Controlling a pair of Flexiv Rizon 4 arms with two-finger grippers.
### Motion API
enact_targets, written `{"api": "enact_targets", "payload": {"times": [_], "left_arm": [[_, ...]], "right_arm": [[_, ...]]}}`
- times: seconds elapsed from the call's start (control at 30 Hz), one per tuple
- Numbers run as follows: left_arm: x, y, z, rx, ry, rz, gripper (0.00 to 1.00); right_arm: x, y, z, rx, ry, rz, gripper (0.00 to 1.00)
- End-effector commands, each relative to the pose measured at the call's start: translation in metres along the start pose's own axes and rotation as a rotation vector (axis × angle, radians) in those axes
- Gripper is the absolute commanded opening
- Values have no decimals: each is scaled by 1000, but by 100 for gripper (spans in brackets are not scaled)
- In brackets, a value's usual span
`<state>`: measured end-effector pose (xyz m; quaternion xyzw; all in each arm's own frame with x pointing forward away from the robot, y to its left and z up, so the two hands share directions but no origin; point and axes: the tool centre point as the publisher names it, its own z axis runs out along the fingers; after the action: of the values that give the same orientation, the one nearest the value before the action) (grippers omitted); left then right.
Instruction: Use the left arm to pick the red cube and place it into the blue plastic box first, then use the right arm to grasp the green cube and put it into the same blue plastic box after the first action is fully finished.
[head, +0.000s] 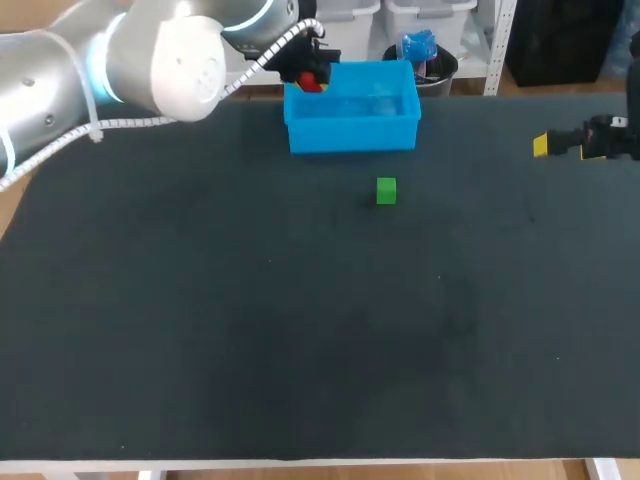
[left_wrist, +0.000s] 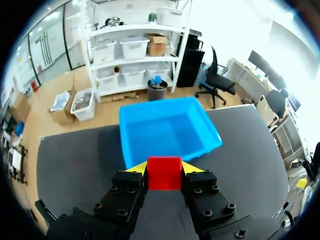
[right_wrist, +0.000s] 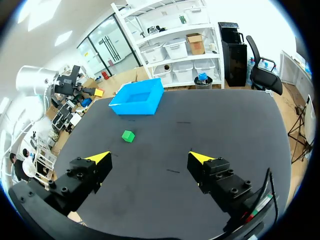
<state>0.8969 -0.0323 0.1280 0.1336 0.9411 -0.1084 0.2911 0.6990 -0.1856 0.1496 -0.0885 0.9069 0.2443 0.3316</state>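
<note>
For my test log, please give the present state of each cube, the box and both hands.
red cube: gripped in the left hand, at the box's edge, not yet inside.
green cube: lying free on the table, untouched.
blue plastic box: upright, open, empty.
left hand: shut on the red cube.
right hand: open, holding nothing.

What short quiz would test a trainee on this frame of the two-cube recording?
1. True or false: the left gripper is shut on the red cube.
2. Where is the green cube relative to the blue box? A: inside it. B: on the table, apart from it. C: leaning against its wall.
3. Fill in: the right gripper is empty, with its fingers ____.

Key: 1 true; 2 B; 3 open.
</note>
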Motion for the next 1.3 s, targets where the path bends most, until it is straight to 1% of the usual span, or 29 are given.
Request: {"api": "enact_targets", "payload": {"times": [0.03, 0.3, 0.57, 0.97, 1.3], "left_arm": [[-17, 0, 18, 7, 13, 5, 0], [-31, 3, 41, 18, 13, 14, 0], [-36, 7, 64, 19, 38, 12, 0], [-32, 13, 91, 5, 74, 10, 0], [-28, 14, 99, 5, 97, -6, 0]], "right_arm": [[0, 0, 1, 3, 1, 0, 100], [0, 0, 1, 3, 1, 0, 100], [0, 0, 1, 3, 1, 0, 100], [0, 0, 1, 3, 1, 0, 100], [0, 0, 1, 3, 1, 0, 100]]}}
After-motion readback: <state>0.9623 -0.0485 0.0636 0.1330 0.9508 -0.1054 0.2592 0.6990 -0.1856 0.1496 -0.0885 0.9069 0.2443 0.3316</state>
